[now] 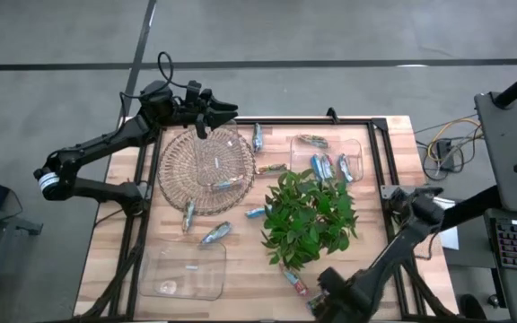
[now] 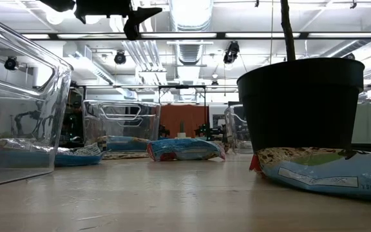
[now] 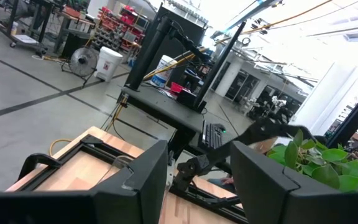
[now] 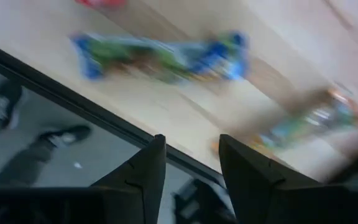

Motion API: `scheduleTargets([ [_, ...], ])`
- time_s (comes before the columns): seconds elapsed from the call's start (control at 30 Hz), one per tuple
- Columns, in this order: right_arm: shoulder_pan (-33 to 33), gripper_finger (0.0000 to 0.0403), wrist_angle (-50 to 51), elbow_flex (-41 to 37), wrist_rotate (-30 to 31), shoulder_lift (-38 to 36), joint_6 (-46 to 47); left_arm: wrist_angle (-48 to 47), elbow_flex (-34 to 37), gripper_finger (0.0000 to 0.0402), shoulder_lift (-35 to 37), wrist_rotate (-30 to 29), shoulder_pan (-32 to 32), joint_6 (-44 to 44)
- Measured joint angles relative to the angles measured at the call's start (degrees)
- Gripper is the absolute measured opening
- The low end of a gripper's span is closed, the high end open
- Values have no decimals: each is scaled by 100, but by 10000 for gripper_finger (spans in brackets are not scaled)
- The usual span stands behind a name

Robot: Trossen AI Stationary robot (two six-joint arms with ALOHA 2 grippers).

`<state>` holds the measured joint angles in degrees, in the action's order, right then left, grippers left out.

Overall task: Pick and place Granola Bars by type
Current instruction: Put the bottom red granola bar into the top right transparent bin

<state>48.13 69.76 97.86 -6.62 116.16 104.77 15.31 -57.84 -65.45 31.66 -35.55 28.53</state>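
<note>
Hovering at the desk's near edge, right gripper [image 4: 188, 165] parted, empty, over a multicoloured granola bar [image 4: 160, 56]: come down straight, centred. Other bars [image 1: 330, 167] lie mid-desk by the plant [image 1: 308, 215]. Far corner: left gripper [image 1: 206, 115] parted, empty, above wire basket [image 1: 206, 168].

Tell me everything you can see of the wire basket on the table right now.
The wire basket is round and shallow, woven of thin pale metal wire, lying upright on the wooden table toward its far left. One silvery-blue granola bar lies inside it near its right rim. The left gripper hovers above its far edge, jaws apart, holding nothing. The leafy plant stands apart, to its right.
</note>
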Motion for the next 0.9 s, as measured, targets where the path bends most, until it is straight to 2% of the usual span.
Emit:
scheduleTargets([
  [0.2, -275, 146, 14, 989, 427, 776, -168, 0, 0, 158, 0, -2, 0, -1],
  [0.37, -475, 164, 37, 1420, 612, 1201, -340, -7, 0, 158, 0, 0, 0, 0],
  [0.6, -659, 183, 86, 1526, 788, 1435, -600, -7, 0, 158, 0, 0, 0, 0],
  [0.9, -656, 183, 49, 1488, 1253, 1644, -595, -49, 0, 158, 0, 0, 2, -2],
])
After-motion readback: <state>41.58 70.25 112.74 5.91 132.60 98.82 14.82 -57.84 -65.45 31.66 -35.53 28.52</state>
